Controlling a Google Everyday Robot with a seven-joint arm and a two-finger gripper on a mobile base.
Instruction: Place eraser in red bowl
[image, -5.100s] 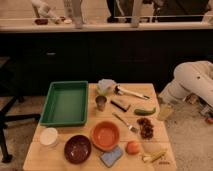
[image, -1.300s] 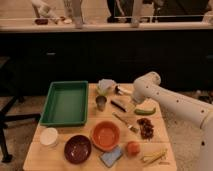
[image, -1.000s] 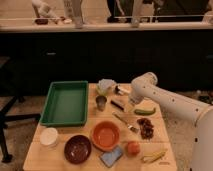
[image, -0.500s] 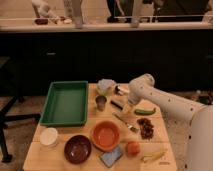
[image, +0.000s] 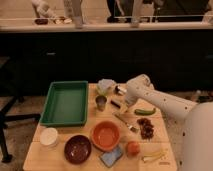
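The eraser, a small dark block, lies on the wooden table just right of a small metal cup. The red bowl, orange-red with a paler inside, stands empty near the front middle, a short way in front of the eraser. My white arm reaches in from the right. Its gripper hangs low over the table right beside the eraser, at its right edge, open and holding nothing. The arm's wrist hides the table to the right of the eraser.
A green tray fills the left side. A white cup, a dark maroon bowl, a blue-grey sponge, an orange fruit and a banana line the front. A green vegetable, a dark cluster and a utensil lie under the arm.
The arm has swung left and lowered, bringing the gripper from the table's right part to the eraser. Nothing on the table has moved.
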